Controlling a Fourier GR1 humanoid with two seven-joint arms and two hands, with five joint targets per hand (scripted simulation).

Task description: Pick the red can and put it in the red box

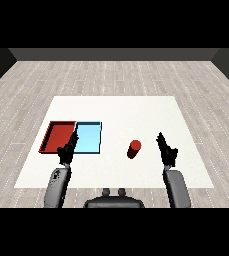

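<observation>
red can: sitting upright on the white desk (186, 107), so its long axis points straight up; red can (134, 149) is right of both trays and touching neither
my right hand: right hand (167, 149) is just to the can's right, fingers straight and holding nothing, so the can lies off to my left from it
my left hand: left hand (67, 149) hovers over by the trays, fingers relaxed and carrying nothing, well apart from the can
nearer hand: the right one, easily, so I'd guess that's the one to go in sideways and curl round the can
red tray: red tray (56, 137) is at the far left, with the light blue tray (88, 138) touching its right side and sitting between it and the can
progress: nothing picked yet, I'd say the reach is only starting, and the carry has to cross over the blue tray
</observation>
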